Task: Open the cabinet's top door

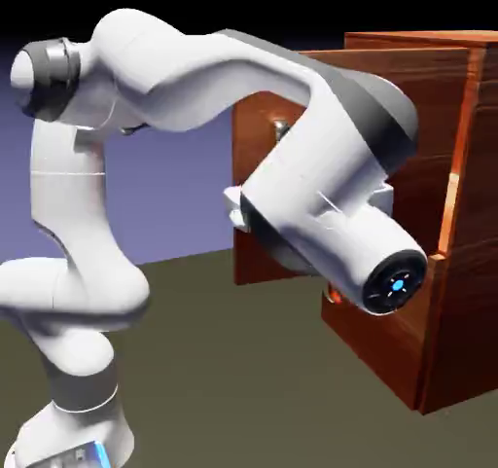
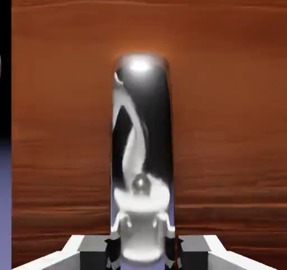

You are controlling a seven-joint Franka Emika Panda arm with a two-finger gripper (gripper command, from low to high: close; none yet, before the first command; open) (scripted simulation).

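Top door of the cabinet, swung outward from the cabinet front and standing ajar behind the arm. In the hand view the gripper is clenched on the door's silver handle, which fills the space between the fingertips against the wood grain.

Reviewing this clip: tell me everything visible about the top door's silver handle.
The handle is a curved, mirror-bright silver bar fixed to the top door, a glossy reddish-brown wood-grain panel already swung open. In the hand view it runs lengthwise up the picture's middle, its lower end between the gripper fingertips. In the exterior view only a glimpse shows above the arm.
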